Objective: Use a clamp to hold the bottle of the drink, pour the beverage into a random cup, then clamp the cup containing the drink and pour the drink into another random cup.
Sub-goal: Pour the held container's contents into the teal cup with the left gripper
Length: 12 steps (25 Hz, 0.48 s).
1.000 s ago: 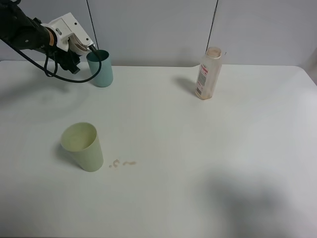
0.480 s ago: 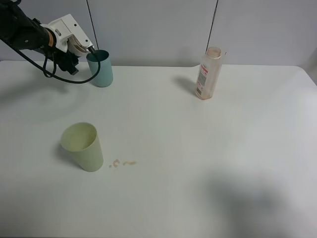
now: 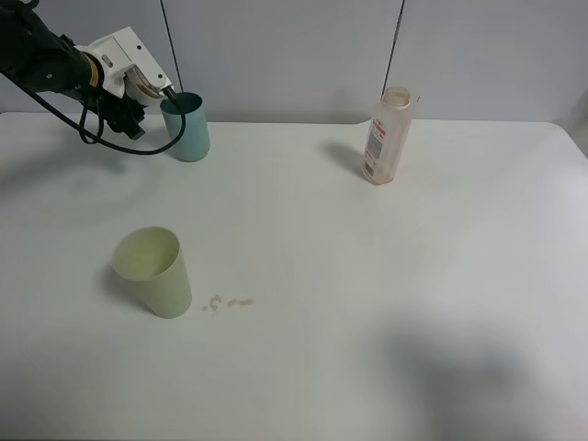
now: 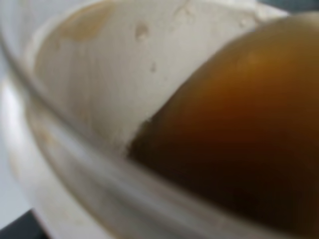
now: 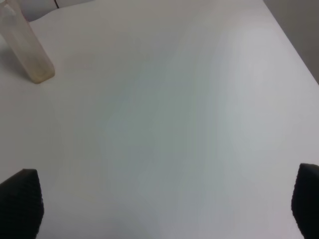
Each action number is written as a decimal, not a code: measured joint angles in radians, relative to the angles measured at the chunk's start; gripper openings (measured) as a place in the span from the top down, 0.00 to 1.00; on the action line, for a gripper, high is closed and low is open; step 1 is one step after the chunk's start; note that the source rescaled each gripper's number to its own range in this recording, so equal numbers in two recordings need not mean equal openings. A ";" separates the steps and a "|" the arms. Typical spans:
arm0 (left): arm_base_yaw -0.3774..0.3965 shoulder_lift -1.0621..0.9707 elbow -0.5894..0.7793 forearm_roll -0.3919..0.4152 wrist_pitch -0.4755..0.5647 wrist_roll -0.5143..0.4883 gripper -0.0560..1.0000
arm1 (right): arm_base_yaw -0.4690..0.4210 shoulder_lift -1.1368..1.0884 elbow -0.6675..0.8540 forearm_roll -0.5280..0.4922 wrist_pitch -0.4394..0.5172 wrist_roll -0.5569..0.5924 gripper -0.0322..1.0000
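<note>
**Handling the Filled Cup at the Second Pour**

The left pincer [image 3: 124,92] is clenched on the white cup [image 3: 129,57]. The cup is held tilted at the far left of the worktop [image 3: 367,276], with its lip over the teal cup [image 3: 188,133]. Whether the two cups touch cannot be told.

The left wrist view shows the brown drink [image 4: 239,139] pooled against the white cup's lower wall.

- **White cup:** judged thin-walled and light. Most of its weight is liquid, which shifts with tilt. Grip the mid-body, below the clear rim. Excess squeeze would likely buckle the wall.
- **Teal cup:** looks light and easy to topple. Avoid nudging it.

The right pincer [image 5: 164,204] is released and holds nothing. The bottle [image 3: 386,138] stands upright, well apart, at the far right.
</note>
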State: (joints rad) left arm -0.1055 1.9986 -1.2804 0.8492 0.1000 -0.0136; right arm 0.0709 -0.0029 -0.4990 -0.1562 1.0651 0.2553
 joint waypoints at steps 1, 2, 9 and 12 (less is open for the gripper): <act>0.000 0.000 0.000 -0.004 0.000 0.004 0.93 | 0.000 0.000 0.000 0.000 0.000 0.000 0.00; 0.000 0.000 0.000 -0.008 0.000 0.014 0.93 | 0.000 0.000 0.000 0.000 0.000 0.000 0.00; 0.000 0.000 0.000 -0.017 0.000 0.030 0.93 | 0.000 0.000 0.000 0.000 0.000 0.000 0.00; 0.000 0.004 -0.016 -0.019 0.006 0.031 0.93 | 0.000 0.000 0.000 0.000 0.000 0.000 0.00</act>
State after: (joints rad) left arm -0.1055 2.0030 -1.2967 0.8306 0.1057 0.0171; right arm 0.0709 -0.0029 -0.4990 -0.1562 1.0651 0.2553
